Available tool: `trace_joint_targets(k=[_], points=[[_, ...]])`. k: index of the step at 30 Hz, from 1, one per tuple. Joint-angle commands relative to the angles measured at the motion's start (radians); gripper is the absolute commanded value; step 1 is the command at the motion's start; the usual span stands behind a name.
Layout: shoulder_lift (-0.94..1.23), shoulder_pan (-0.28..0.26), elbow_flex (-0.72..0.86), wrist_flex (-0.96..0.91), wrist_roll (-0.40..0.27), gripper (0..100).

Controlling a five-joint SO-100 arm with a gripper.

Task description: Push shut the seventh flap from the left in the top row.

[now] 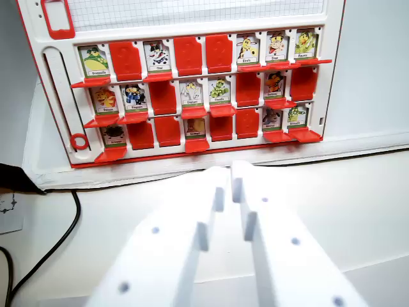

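The white claw [231, 171], its tips nearly together, hovers over the bench [358, 192] near the red game board [198, 83], whose seventh top flap [276, 48] shows its picture.

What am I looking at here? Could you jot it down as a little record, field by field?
Scene: red and white flap board on a white table
Layout: three rows of eight flaps
Top row, from the wrist view's left: open, shut, open, shut, shut, open, open, open
Seventh flap: open, cartoon picture showing
Gripper: white, jaws nearly together, holding nothing, in front of the board, not touching it
Other: black cable at the wrist view's left
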Motion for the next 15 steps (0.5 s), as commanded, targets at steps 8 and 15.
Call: trace_joint_targets(k=[8, 15], points=[[-0.230, 0.135, 0.081, -0.433, -0.077, 0], [-0.477, 0.173, 0.054, -0.657, -0.092, 0]])
